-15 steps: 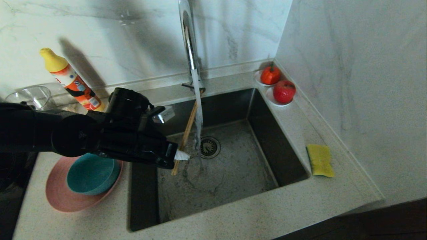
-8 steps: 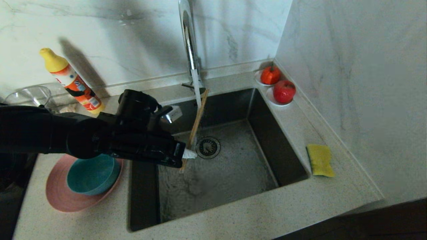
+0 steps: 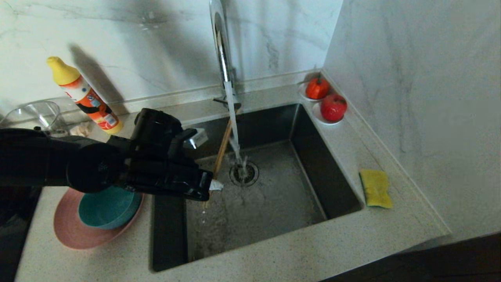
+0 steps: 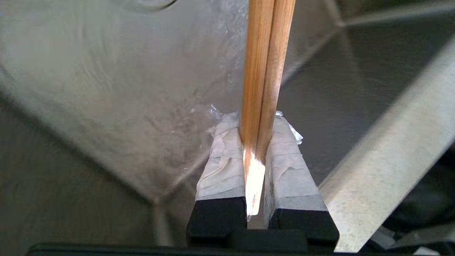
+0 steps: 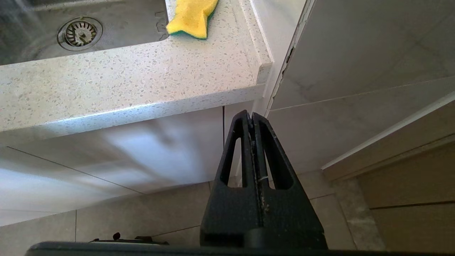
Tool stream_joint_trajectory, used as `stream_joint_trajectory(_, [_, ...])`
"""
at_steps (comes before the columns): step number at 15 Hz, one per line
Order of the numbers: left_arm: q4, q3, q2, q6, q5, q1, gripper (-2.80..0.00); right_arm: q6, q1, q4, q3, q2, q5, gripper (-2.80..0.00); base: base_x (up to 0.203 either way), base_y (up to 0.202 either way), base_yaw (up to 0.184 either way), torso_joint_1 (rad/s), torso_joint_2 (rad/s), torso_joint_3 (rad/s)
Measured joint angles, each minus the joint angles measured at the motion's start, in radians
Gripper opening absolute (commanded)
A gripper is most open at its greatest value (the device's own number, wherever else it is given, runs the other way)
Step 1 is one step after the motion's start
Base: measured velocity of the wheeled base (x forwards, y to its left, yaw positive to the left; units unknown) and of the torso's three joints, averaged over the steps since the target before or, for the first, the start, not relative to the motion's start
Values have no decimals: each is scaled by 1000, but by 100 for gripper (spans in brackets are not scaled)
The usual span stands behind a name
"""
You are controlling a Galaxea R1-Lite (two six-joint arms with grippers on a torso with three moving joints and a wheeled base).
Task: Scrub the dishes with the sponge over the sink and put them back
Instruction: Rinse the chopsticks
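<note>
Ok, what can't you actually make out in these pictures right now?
- Plate and bowl: head view, far parts behind the left arm.
- Chopsticks: left wrist view, far ends cut off by the edge; head view, the left pincer covers the held stretch.
- Glass bowl: head view, partly behind the arm.
- Sponge: right wrist view, cut off by the edge.

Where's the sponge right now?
In the head view, the sponge lies on the counter right of the sink, below the two red fruits.

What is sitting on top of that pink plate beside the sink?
A teal bowl sits on the pink plate, toward its far side. The robot's left arm crosses in front and covers the bowl's far rim, but most of the bowl's inside shows, and it looks empty.
</note>
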Motion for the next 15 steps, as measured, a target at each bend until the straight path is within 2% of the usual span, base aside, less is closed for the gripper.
stream_joint_trajectory(2, [5, 33, -36, -37, 16, 3, -280, 0, 0, 0, 0, 0, 0, -280, 0, 0, 0, 0, 0, 0])
stream_joint_trajectory(4, [23, 78, -97, -47, 40, 5, -280, 0, -1, 0, 0, 0, 0, -280, 0, 0, 0, 0, 0, 0])
stream_joint_trajectory(6, [71, 109, -159, -51, 120, 10, -280, 0, 0, 0, 0, 0, 0, -280, 0, 0, 0, 0, 0, 0])
stream_joint_trajectory(10, [261, 126, -271, -90, 273, 17, -280, 0, 0, 0, 0, 0, 0, -280, 0, 0, 0, 0, 0, 0])
stream_joint_trajectory(12, [354, 140, -324, -101, 300, 17, -280, 0, 0, 0, 0, 0, 0, -280, 0, 0, 0, 0, 0, 0])
stream_joint_trajectory(14, [451, 142, -367, -150, 332, 17, -280, 0, 0, 0, 0, 0, 0, -280, 0, 0, 0, 0, 0, 0])
stream_joint_trajectory(15, [462, 141, -382, -172, 339, 17, -280, 0, 0, 0, 0, 0, 0, -280, 0, 0, 0, 0, 0, 0])
